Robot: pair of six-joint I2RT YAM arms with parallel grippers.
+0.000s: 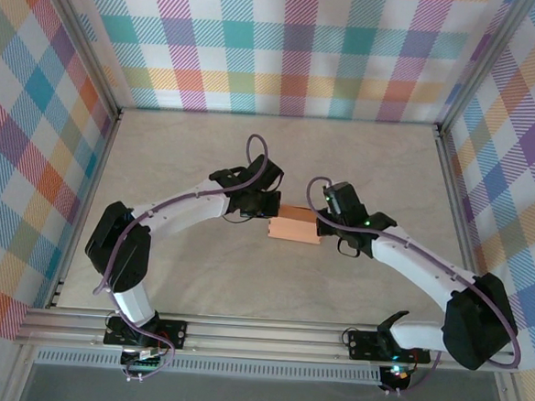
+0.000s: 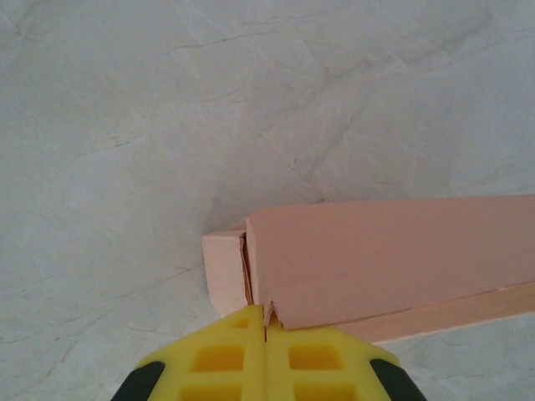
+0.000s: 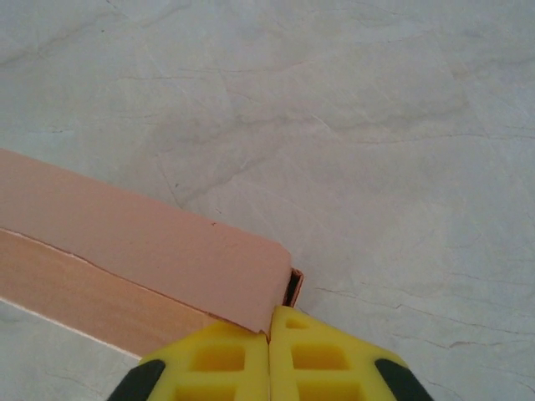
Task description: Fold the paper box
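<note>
The paper box (image 1: 295, 226) is a small salmon-orange shallow box lying on the table's middle, between my two grippers. My left gripper (image 1: 268, 221) meets its left end. In the left wrist view the yellow fingers (image 2: 217, 359) are shut, with a sliver of the box's near corner (image 2: 270, 315) pinched in their seam; a side flap (image 2: 224, 271) stands slightly apart from the lid (image 2: 376, 259). My right gripper (image 1: 319, 224) is at the right end. There, the jaws (image 3: 269, 330) are shut on the rounded lid corner (image 3: 251, 292), with a dark gap beside it.
The pale marbled tabletop (image 1: 207, 150) surrounds the box. Aluminium frame rails (image 1: 240, 332) run along the near edge and the sides, with checked fabric walls (image 1: 287, 46) behind. Both arms curve in from the near corners.
</note>
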